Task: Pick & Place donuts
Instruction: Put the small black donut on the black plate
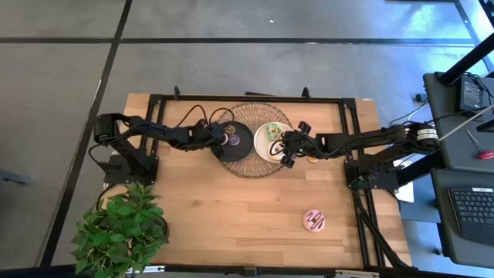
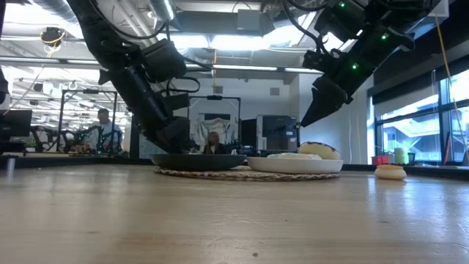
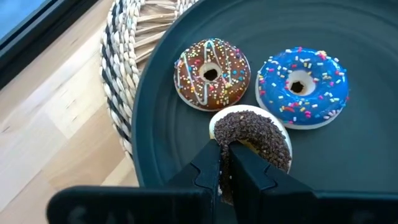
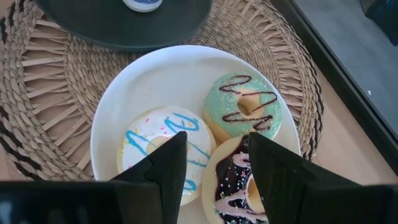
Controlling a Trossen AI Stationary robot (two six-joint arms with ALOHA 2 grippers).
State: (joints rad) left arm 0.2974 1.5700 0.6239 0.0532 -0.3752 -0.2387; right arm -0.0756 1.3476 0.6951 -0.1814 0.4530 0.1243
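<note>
From overhead you honestly can't make out the toppings on the small donuts sitting on the round black plate [image 1: 238, 137], too tiny, and the left arm covers part of them. In the right wrist view, the dark-iced donut with pink drizzle [image 4: 239, 180] is cut off by the frame's edge and partly behind the fingers. At tabletop level, the people in the room [image 2: 102, 126] are just small blurry shapes.

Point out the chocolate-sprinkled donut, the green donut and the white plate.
chocolate-sprinkled donut [image 3: 261, 134]: left wrist view, on its sprinkled top.
green donut [image 4: 225, 106]: right wrist view, on its icing.
white plate [image 4: 149, 81]: right wrist view, on bare surface.
</note>
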